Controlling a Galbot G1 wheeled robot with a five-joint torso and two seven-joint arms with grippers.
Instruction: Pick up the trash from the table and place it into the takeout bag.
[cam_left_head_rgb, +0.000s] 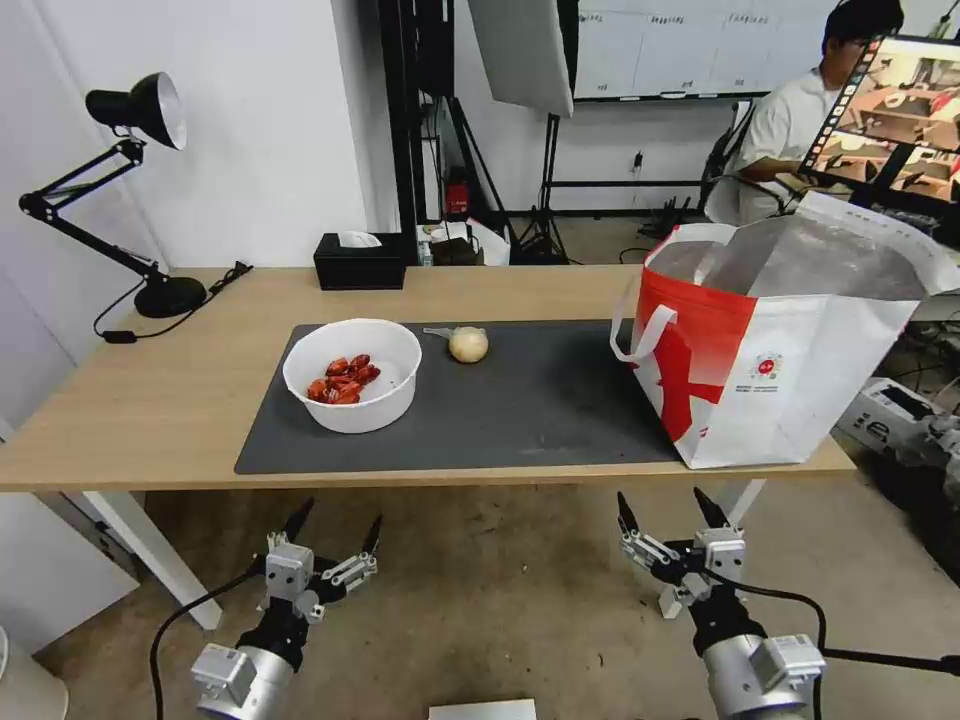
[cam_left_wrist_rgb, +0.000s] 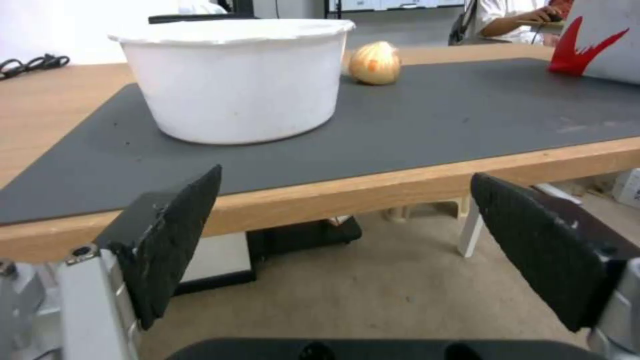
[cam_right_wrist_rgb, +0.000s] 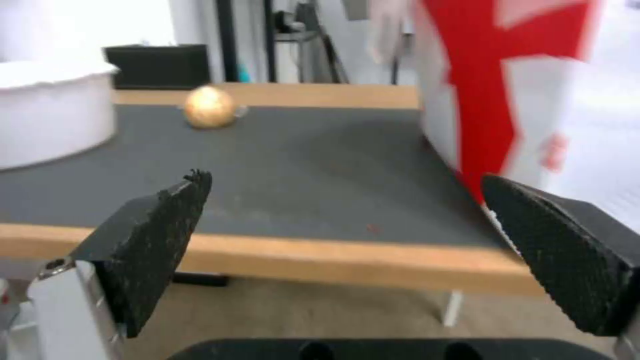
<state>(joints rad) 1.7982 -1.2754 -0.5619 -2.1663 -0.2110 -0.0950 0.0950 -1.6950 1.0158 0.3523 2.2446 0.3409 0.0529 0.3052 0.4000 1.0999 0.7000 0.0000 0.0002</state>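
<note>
On the dark grey mat of the table sits a white round bowl holding red scraps, and just behind it to the right lies a plastic-wrapped beige ball. The white-and-red takeout bag stands open at the table's right end, foil lining showing. Both arms are held out level in front of the table's front edge. My left gripper is open and empty in front of the bowl; its wrist view faces the bowl and ball. My right gripper is open and empty near the bag.
A black tissue box stands at the table's back edge. A black desk lamp with its cable occupies the back left corner. A person sits at a monitor behind the bag. Bare floor lies under the grippers.
</note>
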